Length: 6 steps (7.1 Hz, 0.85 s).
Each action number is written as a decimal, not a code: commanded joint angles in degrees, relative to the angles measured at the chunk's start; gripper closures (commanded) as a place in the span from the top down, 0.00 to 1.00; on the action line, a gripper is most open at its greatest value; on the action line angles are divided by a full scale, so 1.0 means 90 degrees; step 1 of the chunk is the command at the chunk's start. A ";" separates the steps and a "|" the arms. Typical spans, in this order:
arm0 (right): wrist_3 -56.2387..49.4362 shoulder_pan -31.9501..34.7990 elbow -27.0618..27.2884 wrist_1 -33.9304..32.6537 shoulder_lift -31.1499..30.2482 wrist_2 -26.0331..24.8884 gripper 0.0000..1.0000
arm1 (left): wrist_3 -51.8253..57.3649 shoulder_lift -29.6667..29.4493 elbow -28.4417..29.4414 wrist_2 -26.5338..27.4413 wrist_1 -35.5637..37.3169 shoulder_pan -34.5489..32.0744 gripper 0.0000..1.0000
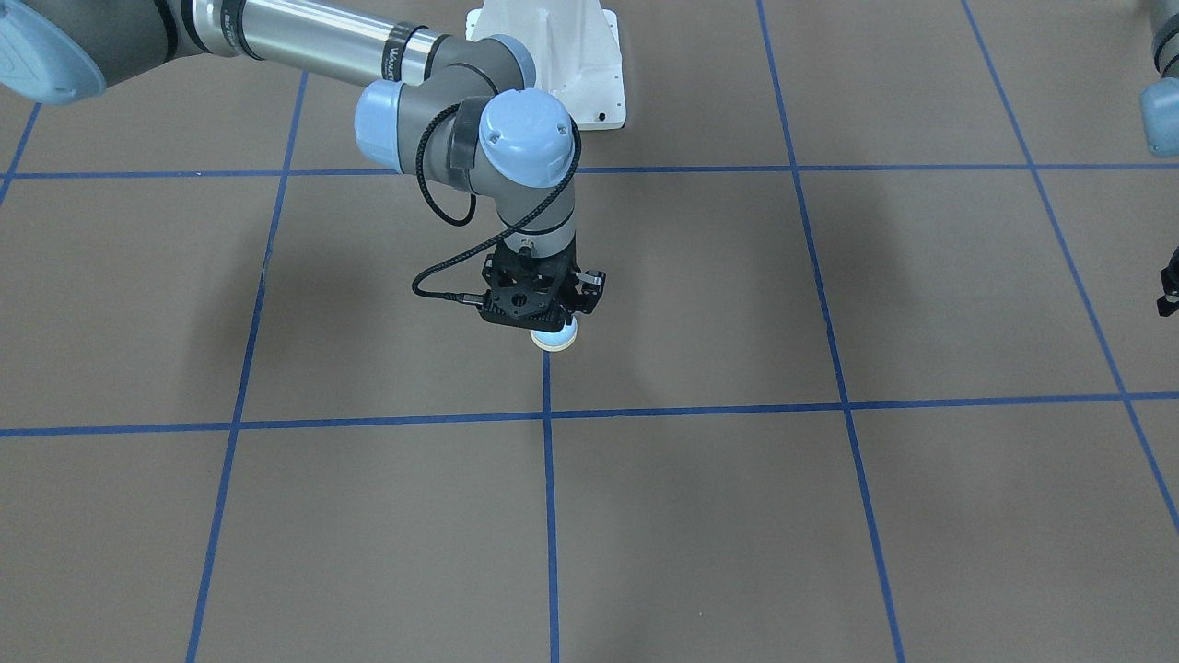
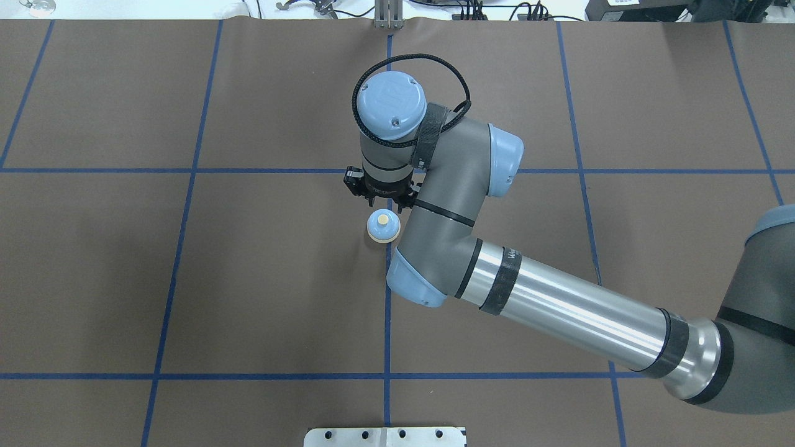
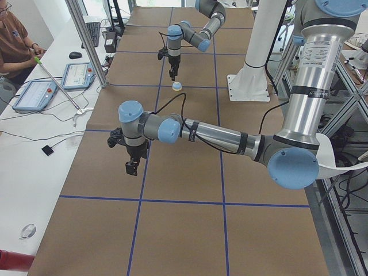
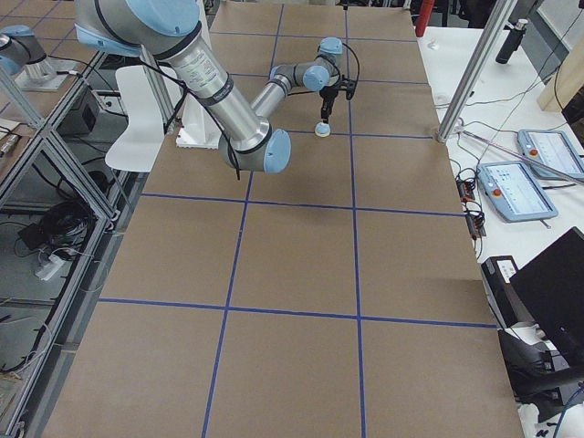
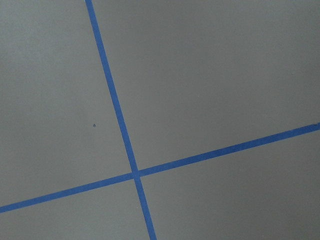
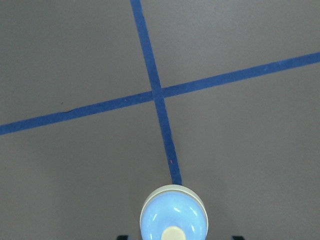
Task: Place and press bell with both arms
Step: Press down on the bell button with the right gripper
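The small light-blue bell (image 2: 383, 226) with a cream base and button stands upright on the brown table, just beside a blue tape line. It also shows in the front view (image 1: 554, 337) and the right wrist view (image 6: 173, 215). My right gripper (image 1: 551, 322) hangs straight over it, open. Its two fingertips (image 6: 122, 237) show wide apart at the bottom edge of the right wrist view, on either side of the bell. My left gripper (image 3: 131, 168) hovers above the table far from the bell. Its fingers are wide open. The left wrist view shows only bare table and tape.
The white bolted pedestal (image 1: 553, 55) stands at the robot's side of the table. Blue tape lines (image 2: 388, 323) grid the brown surface. An operator (image 3: 14, 40), two tablets (image 3: 34, 95) and an aluminium post (image 3: 86, 40) are along the far edge.
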 commanded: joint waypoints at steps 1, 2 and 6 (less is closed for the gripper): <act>0.0039 0.0000 -0.0094 0.0028 0.0018 0.0010 0.00 | -0.0004 -0.0001 -0.0011 0.0000 0.0002 0.0008 1.00; 0.0039 0.0000 -0.0084 0.0018 0.0047 0.0019 0.00 | -0.0004 -0.0001 0.0008 0.0000 0.0002 0.0008 1.00; -0.0030 -0.0136 -0.0385 0.0028 0.0174 0.0010 0.00 | -0.0004 -0.0001 0.0018 0.0000 0.0012 0.0008 1.00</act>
